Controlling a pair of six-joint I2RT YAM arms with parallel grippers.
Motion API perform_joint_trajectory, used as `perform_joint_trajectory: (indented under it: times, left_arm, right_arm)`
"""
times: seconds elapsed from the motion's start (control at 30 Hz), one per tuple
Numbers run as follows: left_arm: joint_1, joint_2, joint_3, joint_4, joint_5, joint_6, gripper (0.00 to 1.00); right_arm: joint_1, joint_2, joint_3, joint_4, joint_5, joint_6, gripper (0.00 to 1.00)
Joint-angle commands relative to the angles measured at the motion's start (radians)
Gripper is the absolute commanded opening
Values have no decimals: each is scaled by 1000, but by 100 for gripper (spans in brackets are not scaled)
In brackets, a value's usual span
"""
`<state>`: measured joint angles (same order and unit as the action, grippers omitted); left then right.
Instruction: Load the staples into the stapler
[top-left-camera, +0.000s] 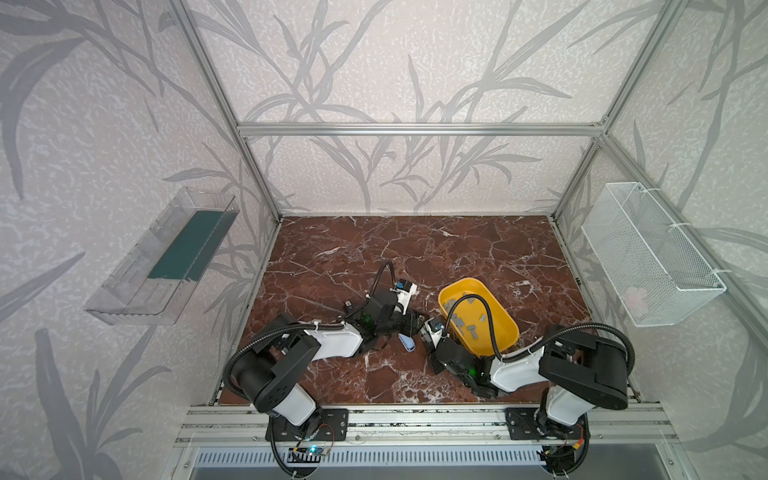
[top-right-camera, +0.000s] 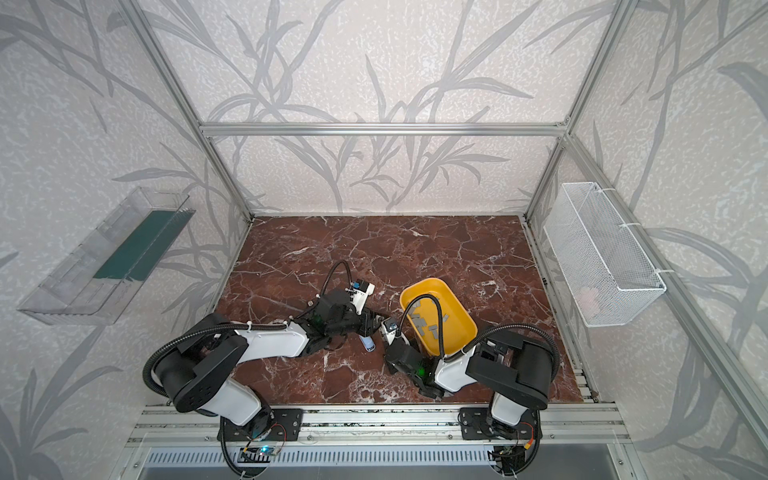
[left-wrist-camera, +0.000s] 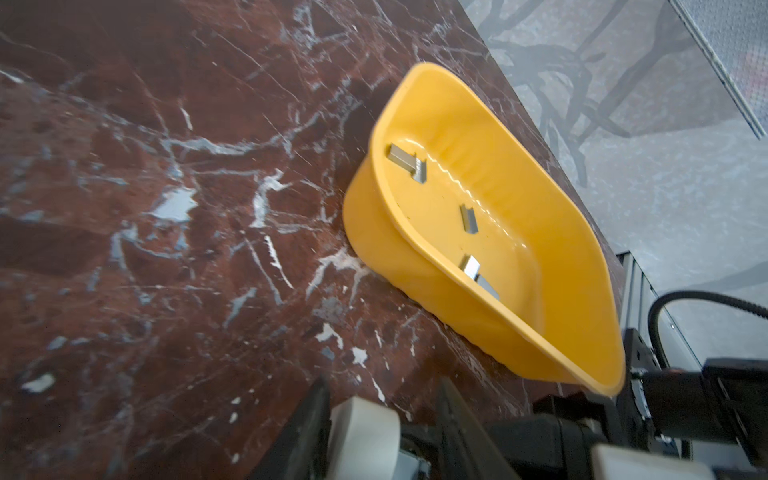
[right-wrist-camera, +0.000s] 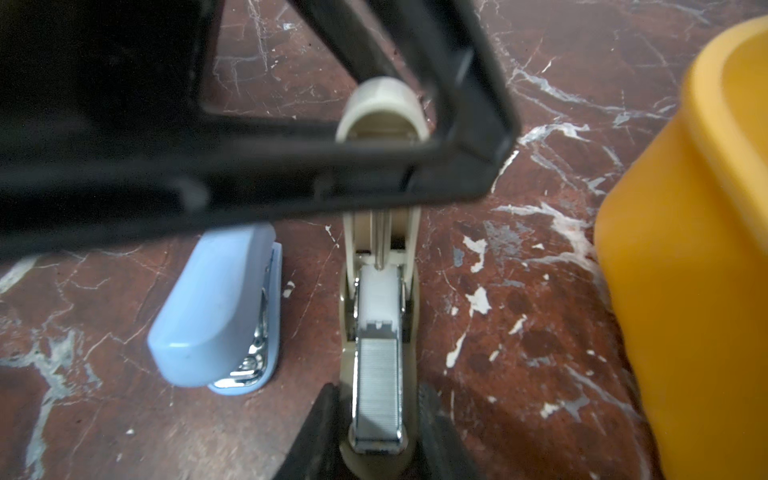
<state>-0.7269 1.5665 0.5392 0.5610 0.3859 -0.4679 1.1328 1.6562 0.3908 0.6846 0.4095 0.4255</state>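
— Staples (left-wrist-camera: 468, 219), the small flat grey metal strips: where do they lie?

— Most lie scattered loose on the floor of the yellow oval plastic tray (left-wrist-camera: 552, 216). It sits on the red-brown marbled counter (top-left-camera: 415, 249), right of the middle in both top views. One grey ribbed strip (right-wrist-camera: 377, 386) already lies in the open channel of the small beige plastic stapler (right-wrist-camera: 376, 463). It is at the end nearest the right hand, with the white pusher block (right-wrist-camera: 379, 295) just behind it.

— And where is that stapler?

— On the counter between the two arms, near the tray but apart from it. Its rounded beige lid (right-wrist-camera: 382, 108) stands raised, well clear of the base.

— What about the right hand (right-wrist-camera: 376, 399)?

— It pinches the stapler's base from both sides, fingers pressed against the beige plastic.

— And the left hand (left-wrist-camera: 380, 399)?

— Its black fingers (left-wrist-camera: 309, 432) stand on either side of the raised lid. One lies against the lid and a narrow gap shows at the other, so the hand is spread a little rather than clamped.

— Anything else close by?

— A small light-blue plastic stapler (right-wrist-camera: 216, 307), closed, lies on the counter just beside the beige one, not touching it.
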Motion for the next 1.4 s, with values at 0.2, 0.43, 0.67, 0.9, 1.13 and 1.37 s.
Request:
perform_joint_trajectory:
  times: [0.2,0.43,0.67,0.9,1.13,1.37]
  left_arm:
    - [-90,20,-68,116,17,69,43]
    - [-98,53,-70,128,10,74,42]
    - [-98,27,-74,95,-39,86,42]
    - [-98,5,-71,84,-51,83,42]
    - [-103,-18,-77,104,-16,69,65]
    - [-105,-80,-91,80,-70,66,70]
  right_arm:
    - [-3,20,-21,-43,-17,10,26]
    - [-3,-7,-29,-49,-17,10,35]
    - [-4,-107,-41,-96,-18,1,46]
    - [-4,-243,-53,-171,-25,-14,52]
    - [-4,-357,-73,-240,-21,-13,50]
    - [-3,-463,-101,-289,-23,-11,42]
